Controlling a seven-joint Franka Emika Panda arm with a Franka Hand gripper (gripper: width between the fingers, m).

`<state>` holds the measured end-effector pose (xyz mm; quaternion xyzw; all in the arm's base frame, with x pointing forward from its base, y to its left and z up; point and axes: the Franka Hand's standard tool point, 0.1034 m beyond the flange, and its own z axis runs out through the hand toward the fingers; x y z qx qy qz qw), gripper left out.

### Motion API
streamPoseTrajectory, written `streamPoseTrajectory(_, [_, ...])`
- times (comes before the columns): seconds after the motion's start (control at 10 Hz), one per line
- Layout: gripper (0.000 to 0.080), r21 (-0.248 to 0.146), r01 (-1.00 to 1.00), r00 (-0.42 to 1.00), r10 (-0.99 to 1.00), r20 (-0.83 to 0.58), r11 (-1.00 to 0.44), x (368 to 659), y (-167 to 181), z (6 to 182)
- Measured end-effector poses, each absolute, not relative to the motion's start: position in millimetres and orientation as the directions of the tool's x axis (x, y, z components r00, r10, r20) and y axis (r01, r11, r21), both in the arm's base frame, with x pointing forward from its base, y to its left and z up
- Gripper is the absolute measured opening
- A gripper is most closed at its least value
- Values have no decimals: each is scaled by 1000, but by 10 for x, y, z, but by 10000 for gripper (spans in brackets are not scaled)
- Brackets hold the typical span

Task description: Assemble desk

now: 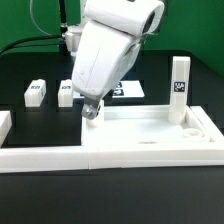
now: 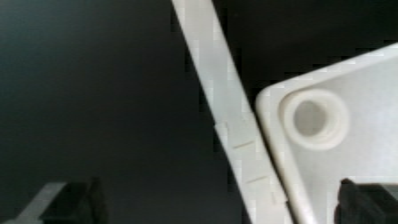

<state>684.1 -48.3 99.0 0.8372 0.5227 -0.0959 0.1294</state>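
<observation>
Over the tabletop (image 1: 150,127) corner, the jaws hang wide, empty; fetching a leg block (image 1: 35,93) seems next, needing sideways travel.

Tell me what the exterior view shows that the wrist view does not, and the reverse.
Exterior view only: the first leg block, the second leg block, the upright leg by the tabletop, the marker board. Wrist view only: the round hole in the tabletop's corner, seen close, and both fingertips, wide apart. Both: the tabletop and the border rail.
</observation>
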Motion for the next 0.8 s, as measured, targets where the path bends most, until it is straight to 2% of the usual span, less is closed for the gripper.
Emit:
streamPoseTrajectory(0.2, [649, 159, 823, 567, 776, -275, -545, 6838, -486, 982])
streamPoseTrajectory(0.4, [649, 171, 778, 627, 727, -278, -605, 6773, -665, 945])
streamPoseTrajectory(0.5, [649, 183, 747, 662, 694, -283, -639, 6733, -816, 1048])
streamPoseTrajectory(0.8, [649, 231, 609, 789, 550, -272, -759, 6468, -1371, 1515])
